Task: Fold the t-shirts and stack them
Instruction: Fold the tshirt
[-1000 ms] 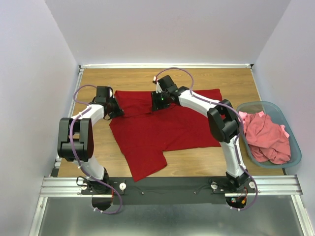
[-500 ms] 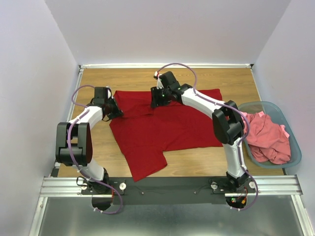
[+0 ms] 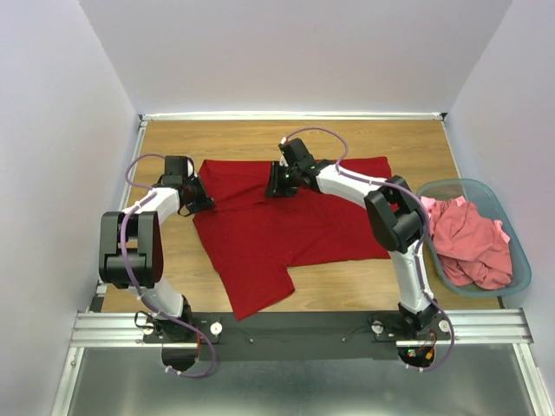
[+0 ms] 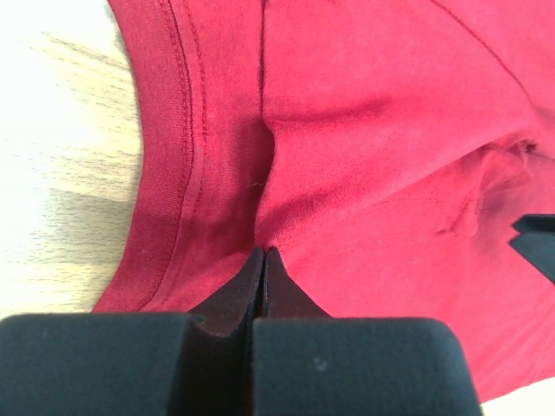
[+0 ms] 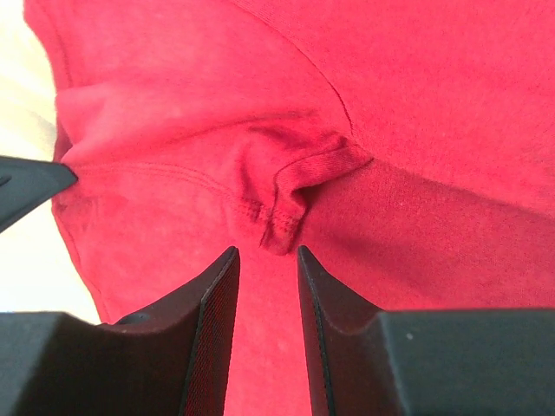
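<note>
A dark red t-shirt [image 3: 286,227] lies spread on the wooden table, with a flap trailing toward the near edge. My left gripper [image 3: 202,200] is shut on the shirt's left edge; in the left wrist view the closed fingertips [image 4: 263,254] pinch a pleat of red cloth [image 4: 364,130] beside a stitched hem. My right gripper [image 3: 271,185] is open at the shirt's far middle. In the right wrist view its tips [image 5: 267,252] stand just short of a bunched stitched hem fold [image 5: 295,195] and hold nothing. Salmon-pink t-shirts [image 3: 468,243] lie crumpled in the basket.
A grey-blue plastic basket [image 3: 523,257] stands at the table's right edge. White walls enclose the table at the back and both sides. A black rail with the arm bases runs along the near edge. Each gripper's fingertip shows in the other's wrist view.
My right gripper has turned a little over the shirt's far middle. My left gripper has stayed shut on the left edge, hardly moving.
</note>
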### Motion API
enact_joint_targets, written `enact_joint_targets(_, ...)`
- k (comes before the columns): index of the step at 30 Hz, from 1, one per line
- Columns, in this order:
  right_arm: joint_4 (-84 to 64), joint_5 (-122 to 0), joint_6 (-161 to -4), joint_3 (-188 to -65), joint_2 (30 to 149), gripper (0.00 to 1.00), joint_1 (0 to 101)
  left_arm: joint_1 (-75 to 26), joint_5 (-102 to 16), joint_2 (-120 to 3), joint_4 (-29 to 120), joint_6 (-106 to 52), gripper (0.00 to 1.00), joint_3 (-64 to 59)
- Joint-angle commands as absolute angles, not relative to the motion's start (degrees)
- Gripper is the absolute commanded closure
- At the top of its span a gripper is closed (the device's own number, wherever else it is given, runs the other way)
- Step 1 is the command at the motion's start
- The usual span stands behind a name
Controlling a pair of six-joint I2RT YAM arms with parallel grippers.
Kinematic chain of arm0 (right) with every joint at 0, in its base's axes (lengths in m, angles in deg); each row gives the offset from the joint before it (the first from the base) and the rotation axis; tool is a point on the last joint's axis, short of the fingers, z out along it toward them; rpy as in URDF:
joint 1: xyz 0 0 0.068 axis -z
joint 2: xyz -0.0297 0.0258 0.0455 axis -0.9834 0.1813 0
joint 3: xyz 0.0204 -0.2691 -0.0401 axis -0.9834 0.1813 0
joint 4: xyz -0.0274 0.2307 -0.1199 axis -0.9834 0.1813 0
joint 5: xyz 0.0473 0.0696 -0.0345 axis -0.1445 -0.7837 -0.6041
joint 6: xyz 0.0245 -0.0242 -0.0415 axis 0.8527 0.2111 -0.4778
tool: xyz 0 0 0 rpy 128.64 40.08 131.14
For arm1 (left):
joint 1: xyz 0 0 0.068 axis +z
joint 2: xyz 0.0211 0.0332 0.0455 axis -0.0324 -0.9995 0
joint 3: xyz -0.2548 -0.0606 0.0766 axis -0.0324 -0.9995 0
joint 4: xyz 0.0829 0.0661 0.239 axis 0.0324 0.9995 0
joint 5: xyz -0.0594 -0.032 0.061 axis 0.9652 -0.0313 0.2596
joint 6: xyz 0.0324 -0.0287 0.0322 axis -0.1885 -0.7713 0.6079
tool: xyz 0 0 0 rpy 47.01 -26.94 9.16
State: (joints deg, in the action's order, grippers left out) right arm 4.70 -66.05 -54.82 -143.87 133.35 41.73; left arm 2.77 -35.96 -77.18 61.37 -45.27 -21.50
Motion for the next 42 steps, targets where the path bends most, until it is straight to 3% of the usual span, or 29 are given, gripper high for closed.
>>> enact_joint_targets(1, 0.9, -67.8, -49.7, -142.0, 136.3, 0.59, 41.4, 2.9, -36.1, -78.1, 61.7, -44.0, 0.99, -22.1)
enact_joint_targets(14, -2.2, -71.0, -47.2, -139.9, 137.9, 0.62, 41.3, 2.9, -35.8, -78.5, 61.3, -44.3, 0.99, -21.8)
enact_joint_targets(16, -2.3, -71.3, -47.3, -139.8, 138.0, 0.66, 41.3, 3.0, -35.8, -78.5, 61.3, -44.3, 0.99, -21.8)
enact_joint_targets(18, -2.3, -71.3, -47.5, -139.6, 137.5, 0.74, 41.3, 3.0, -35.9, -78.5, 61.3, -44.2, 0.99, -21.7)
enact_joint_targets(19, -2.3, -71.2, -47.7, -139.3, 137.1, 0.83, 41.3, 3.0, -36.0, -78.5, 61.3, -44.3, 0.99, -21.7)
enact_joint_targets(22, -2.2, -70.8, -48.2, -138.8, 135.4, 0.94, 41.3, 3.0, -36.0, -78.6, 61.6, -44.3, 0.99, -21.5)
enact_joint_targets(25, -2.2, -70.6, -48.2, -138.0, 133.3, 0.99, 41.3, 2.9, -36.2, -78.6, 62.2, -44.2, 0.99, -21.1)
enact_joint_targets(42, -1.1, -71.2, -47.9, -131.4, 128.8, 0.99, 41.2, 3.1, -37.2, -78.6, 63.9, -43.9, 0.99, -21.1)
